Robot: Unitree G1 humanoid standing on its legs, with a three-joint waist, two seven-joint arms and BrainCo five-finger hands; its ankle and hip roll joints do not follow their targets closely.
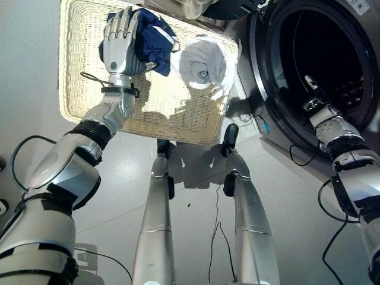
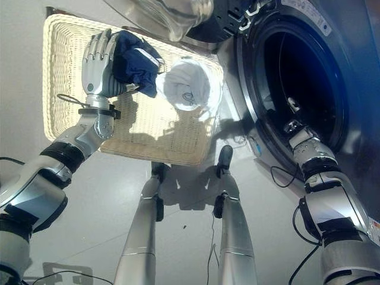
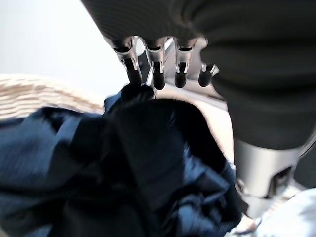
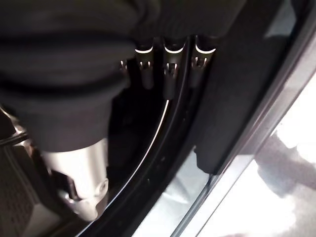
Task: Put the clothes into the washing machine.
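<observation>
Upper left: your left hand (image 1: 120, 41), fingers open on the navy garment (image 1: 152, 41) in the wicker basket (image 1: 77, 71); a trailing fold may snag the rim. Right hand (image 1: 320, 110) at the washer drum (image 1: 332, 53), fingers open.

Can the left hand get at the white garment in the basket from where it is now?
Probably yes: the left hand is open on the navy garment, and the white garment lies uncovered just beside it in the wicker basket.

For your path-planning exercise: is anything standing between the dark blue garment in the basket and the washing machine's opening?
The door is open. The right hand reaches into the washing machine opening, partly occupying it. The white garment lies in the basket between the dark blue garment and the machine.
</observation>
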